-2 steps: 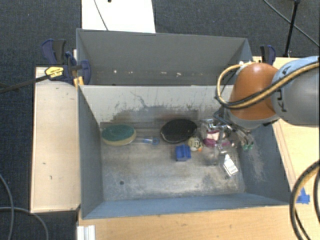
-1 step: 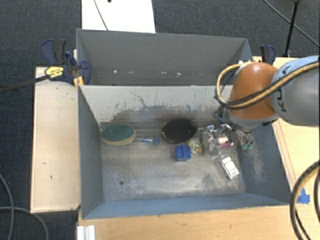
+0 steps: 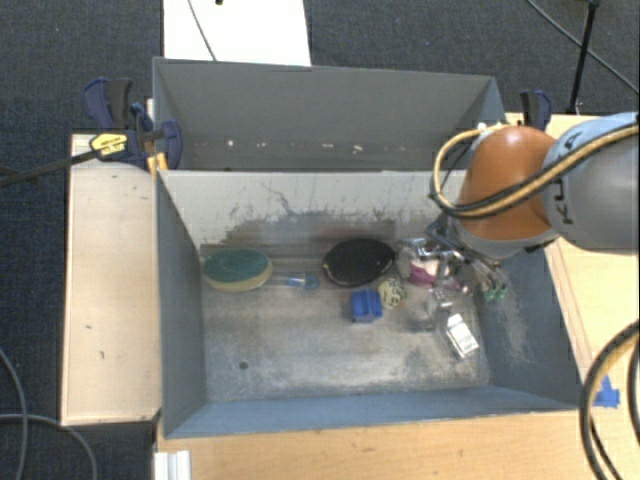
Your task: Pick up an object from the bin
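I am low in the right part of the bin [image 3: 180, 298], my gripper [image 3: 440, 273] just above the floor [image 3: 300, 353] and close to the right wall. My orange cover [image 3: 505, 183] sits above it, ringed by looped cables [image 3: 450, 173]. Whether my grip is open or closed I cannot tell, nor whether anything is in it; the metal there runs together with the clutter beneath.

Right under me lies a pink piece [image 3: 420, 271], the thing nearest my tips. Just left of it is a cream piece [image 3: 392, 292], and a green bit [image 3: 493, 290] lies to my right, by the wall. A white piece [image 3: 461, 335] lies nearer, tilted, apart from the rest.

Further left a blue block [image 3: 366, 305] lies beside the cream piece, and a black disc [image 3: 358, 261] rests toward the far wall. A green disc [image 3: 237, 267] lies well to the left, with a blue bit [image 3: 297, 282] between the two discs.

The floor is dull grey metal, scuffed and speckled with pale wear across the middle, with a dark smear along the foot of the far wall. That wall shows scratches and streaks above the smear. Around the bin the room's floor is dark blue-grey carpet [image 3: 60, 58], with thin black leads [image 3: 40, 173] trailing across it.
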`<state>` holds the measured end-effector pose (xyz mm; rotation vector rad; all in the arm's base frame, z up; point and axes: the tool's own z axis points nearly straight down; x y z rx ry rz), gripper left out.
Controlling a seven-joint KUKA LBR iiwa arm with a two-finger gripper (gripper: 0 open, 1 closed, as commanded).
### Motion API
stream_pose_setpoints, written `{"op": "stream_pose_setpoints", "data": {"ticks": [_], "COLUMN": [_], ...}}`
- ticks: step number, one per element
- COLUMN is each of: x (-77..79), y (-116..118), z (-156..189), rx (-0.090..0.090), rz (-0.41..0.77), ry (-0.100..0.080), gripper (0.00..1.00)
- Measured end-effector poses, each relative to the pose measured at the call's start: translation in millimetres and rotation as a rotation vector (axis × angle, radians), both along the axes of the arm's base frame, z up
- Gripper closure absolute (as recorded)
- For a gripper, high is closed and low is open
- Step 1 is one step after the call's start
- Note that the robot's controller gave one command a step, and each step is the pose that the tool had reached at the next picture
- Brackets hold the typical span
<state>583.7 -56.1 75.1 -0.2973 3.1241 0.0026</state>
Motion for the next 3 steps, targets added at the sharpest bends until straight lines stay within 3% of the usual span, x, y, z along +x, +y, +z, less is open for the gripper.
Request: {"op": "stream_pose_setpoints", "data": {"ticks": [1, 2, 3], "x": [-7.1, -6.9, -6.9], "y": [79.2, 75.2, 75.2], "z": [-4.6, -4.5, -4.5], "rx": [0.002, -0.001, -0.001], "rz": [-0.149, -0.151, -0.149], "ry": [0.002, 0.001, 0.001], "gripper": [0.00, 1.00, 0.00]}}
